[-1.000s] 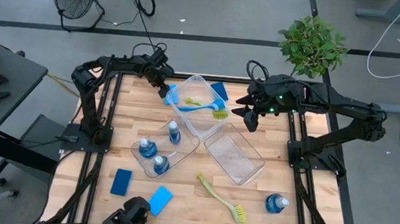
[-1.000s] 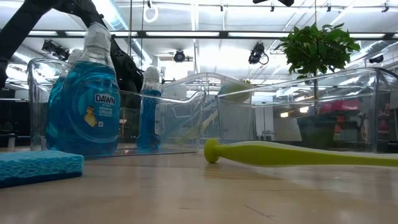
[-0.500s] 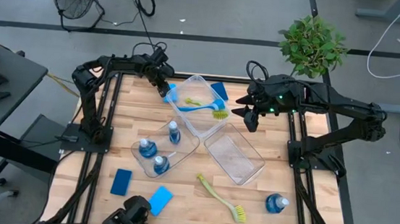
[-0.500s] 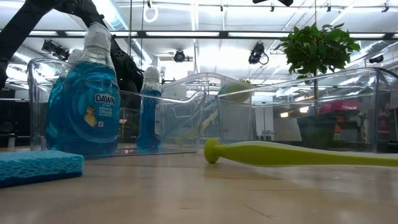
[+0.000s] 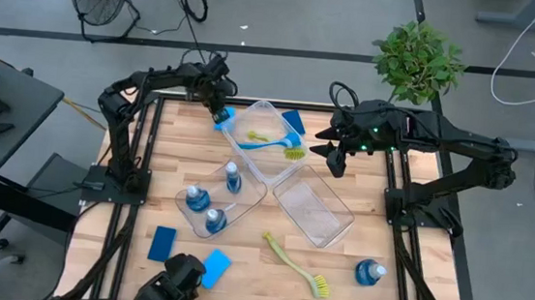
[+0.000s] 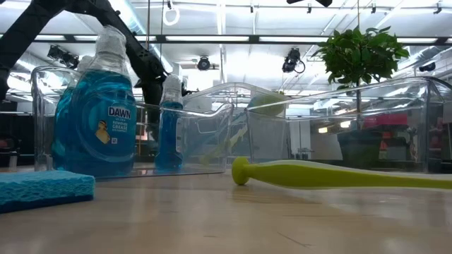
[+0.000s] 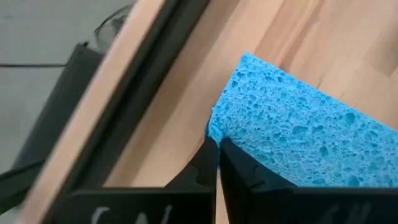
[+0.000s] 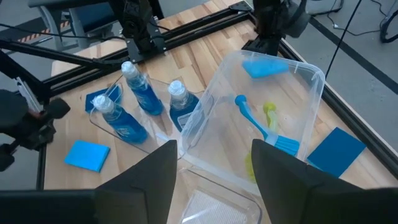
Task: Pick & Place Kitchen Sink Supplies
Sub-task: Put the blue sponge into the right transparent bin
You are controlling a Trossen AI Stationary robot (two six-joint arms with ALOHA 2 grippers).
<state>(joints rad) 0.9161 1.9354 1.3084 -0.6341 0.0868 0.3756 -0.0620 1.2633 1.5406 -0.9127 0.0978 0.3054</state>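
Near the table's far-left edge, left gripper (image 5: pixel 218 113) pinches a light-blue sponge (image 7: pixel 298 134).

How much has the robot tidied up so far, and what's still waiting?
Done: three bottles stand in one bin, and a blue brush lies in another bin.
In hand: the left gripper is shut on a light-blue sponge at the table's far edge.
Left: three sponges, a yellow-green brush and a loose bottle lie on the table. The right gripper hovers open.
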